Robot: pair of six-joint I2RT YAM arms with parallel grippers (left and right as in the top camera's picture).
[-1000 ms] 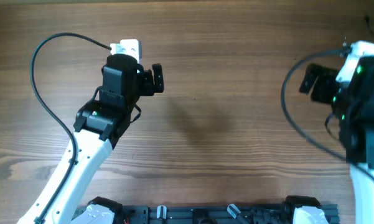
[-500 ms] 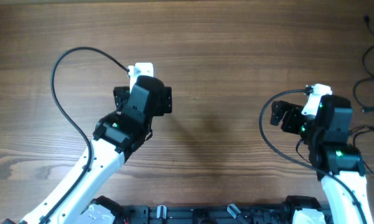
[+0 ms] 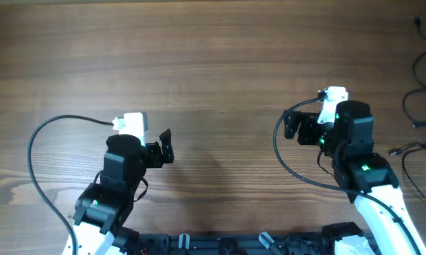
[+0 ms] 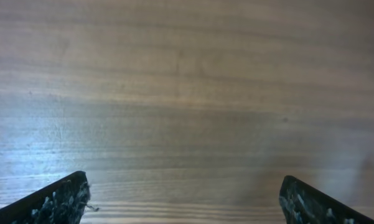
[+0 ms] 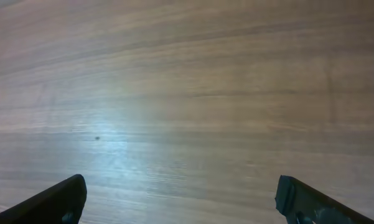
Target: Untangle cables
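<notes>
Over the last second both arms have pulled back toward the lower edge of the overhead view. The left arm (image 3: 113, 191) had been reaching into the upper left of the frame and now sits folded at lower left. The right arm (image 3: 351, 152) had been hanging over the far right edge and has drawn in toward the lower right of centre. That retreat has uncovered the cables (image 3: 411, 148), which lie on the bench (image 3: 220, 64) at the extreme right of the frame, one plug end close beside the right arm. They show as thin black strands in loose curves, with one plug end pointing toward the right arm, and parts of them run off the picture. The left jaws are spread and hold nothing: in the left wrist view the fingertips (image 4: 56, 202) stand at the two bottom corners with only bare wood between them. The right jaws are spread and empty too, their fingertips (image 5: 50, 202) framing bare wood in the same way. With both arms withdrawn and nothing gripped, this looks like a pull-back with the jaws already open rather than a pull on a strand. The strands appear separated instead of bundled, but whether any crossings remain cannot be told, since the loops leave the frame.
</notes>
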